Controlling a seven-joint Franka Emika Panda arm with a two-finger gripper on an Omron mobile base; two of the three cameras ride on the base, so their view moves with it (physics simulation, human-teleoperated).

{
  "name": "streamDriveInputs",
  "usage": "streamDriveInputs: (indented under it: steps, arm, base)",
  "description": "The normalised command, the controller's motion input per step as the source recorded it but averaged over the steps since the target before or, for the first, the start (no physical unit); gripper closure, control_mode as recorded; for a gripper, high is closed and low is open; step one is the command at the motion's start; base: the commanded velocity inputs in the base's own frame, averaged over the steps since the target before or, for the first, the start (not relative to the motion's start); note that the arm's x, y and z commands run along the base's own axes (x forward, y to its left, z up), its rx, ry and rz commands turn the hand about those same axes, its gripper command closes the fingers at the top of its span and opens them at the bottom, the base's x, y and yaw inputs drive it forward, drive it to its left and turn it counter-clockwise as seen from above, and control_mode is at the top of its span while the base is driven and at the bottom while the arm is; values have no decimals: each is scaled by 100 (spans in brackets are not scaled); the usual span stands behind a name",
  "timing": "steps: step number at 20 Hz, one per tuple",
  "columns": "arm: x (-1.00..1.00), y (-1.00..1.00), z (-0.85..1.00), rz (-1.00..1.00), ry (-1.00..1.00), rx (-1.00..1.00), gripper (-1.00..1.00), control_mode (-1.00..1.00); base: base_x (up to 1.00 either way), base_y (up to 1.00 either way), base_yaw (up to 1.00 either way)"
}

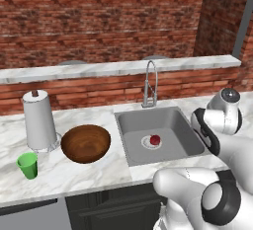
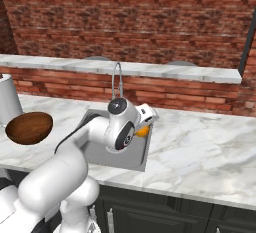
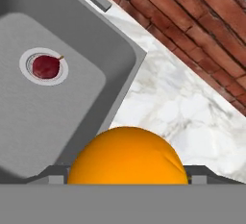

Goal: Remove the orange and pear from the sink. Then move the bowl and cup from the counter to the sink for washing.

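My gripper (image 3: 126, 176) is shut on the orange (image 3: 127, 155), a smooth bright ball that sits between the two finger tips. From the right base view, the orange (image 2: 143, 131) hangs under the gripper (image 2: 146, 123) over the right rim of the sink (image 2: 136, 153). The dark red pear (image 1: 155, 139) lies on the white drain ring in the grey sink (image 1: 148, 120), also seen as the pear (image 3: 46, 66). On the counter (image 1: 89, 174) left of the basin stand the wooden bowl (image 1: 85, 143) and the green cup (image 1: 27, 165).
A paper towel roll (image 1: 39, 120) stands behind the bowl and cup. The curved steel tap (image 1: 150, 83) rises at the sink's back edge. White marble counter (image 2: 200, 142) stretches to the right of the sink. A brick wall with a higher marble ledge (image 1: 118, 67) runs behind.
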Motion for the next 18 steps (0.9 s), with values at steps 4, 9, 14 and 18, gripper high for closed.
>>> streamDriveInputs:
  steps: [4, 9, 14, 18]
  arm:
    - [0, -25, 0, -5, 0, 0, 100, -100]
    - [0, -24, 0, -4, 0, 0, 100, -100]
    - [0, -22, 0, -3, 0, 0, 100, -100]
    - [0, -20, 0, -2, 0, 0, 100, -100]
  base:
    - [0, 0, 0]
    - [0, 0, 0]
    - [0, 0, 0]
    - [0, 0, 0]
